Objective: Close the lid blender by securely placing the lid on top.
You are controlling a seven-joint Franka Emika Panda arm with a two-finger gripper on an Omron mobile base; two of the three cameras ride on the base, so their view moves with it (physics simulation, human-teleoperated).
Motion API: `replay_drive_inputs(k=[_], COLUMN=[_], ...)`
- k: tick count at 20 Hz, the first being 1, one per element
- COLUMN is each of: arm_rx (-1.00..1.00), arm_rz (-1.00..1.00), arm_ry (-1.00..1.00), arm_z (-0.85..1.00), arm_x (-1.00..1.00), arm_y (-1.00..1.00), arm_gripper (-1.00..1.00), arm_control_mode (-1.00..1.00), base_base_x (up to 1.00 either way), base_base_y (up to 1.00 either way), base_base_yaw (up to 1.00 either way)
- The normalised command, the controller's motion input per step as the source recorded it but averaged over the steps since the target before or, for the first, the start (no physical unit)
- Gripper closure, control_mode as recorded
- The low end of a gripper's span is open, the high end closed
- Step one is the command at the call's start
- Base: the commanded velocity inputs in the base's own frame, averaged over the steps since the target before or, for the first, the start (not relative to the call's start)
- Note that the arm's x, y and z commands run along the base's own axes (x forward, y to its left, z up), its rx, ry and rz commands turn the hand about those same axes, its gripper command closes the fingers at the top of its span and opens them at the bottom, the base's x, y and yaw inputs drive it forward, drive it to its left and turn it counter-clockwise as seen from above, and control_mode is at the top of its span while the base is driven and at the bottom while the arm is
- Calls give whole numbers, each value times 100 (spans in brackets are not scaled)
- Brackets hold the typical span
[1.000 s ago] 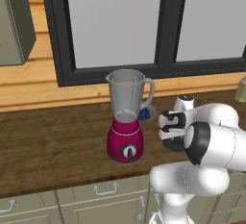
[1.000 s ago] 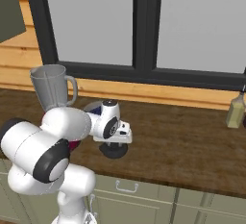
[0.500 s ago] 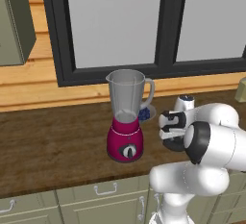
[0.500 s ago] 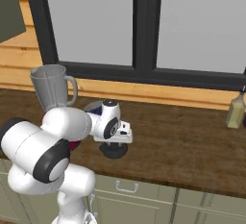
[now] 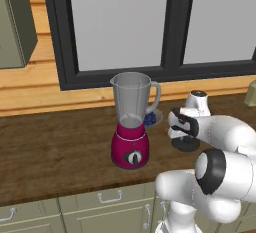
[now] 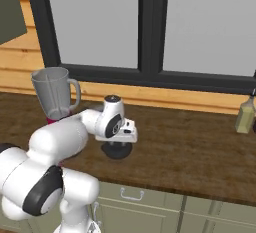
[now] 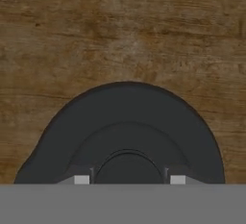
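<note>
The blender (image 5: 131,122) stands on the wooden counter, magenta base below, clear grey jar on top with its mouth uncovered; the right base view has the blender (image 6: 55,94) at the left. To its right the black round lid (image 5: 188,145) is held in my gripper just off the counter. My gripper (image 5: 185,138) points straight down onto it. In the hand view the lid (image 7: 125,122) sits right under the hand, and my gripper (image 7: 129,180) is shut on its raised centre, one fingertip on each side. From the right base camera, the lid (image 6: 117,151) sits below my gripper (image 6: 119,144).
A small bowl of blue berries (image 5: 150,119) sits just behind the blender. A pale bottle (image 6: 244,115) stands at the counter's far right. A dark-framed window runs along the back wall, and cabinet drawers (image 5: 110,197) line the counter's front.
</note>
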Motion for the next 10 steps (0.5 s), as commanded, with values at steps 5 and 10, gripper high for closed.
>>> replay_drive_inputs(k=[5, 10], arm_rx=[0, 0], arm_rz=[0, 0], arm_ry=[-4, -8], arm_z=[85, 77], arm_x=[-13, -8], arm_y=[0, 0], arm_gripper=[100, 100], arm_control_mode=[-100, -100], base_base_x=[0, 0], base_base_y=[0, 0], base_base_yaw=[0, 0])
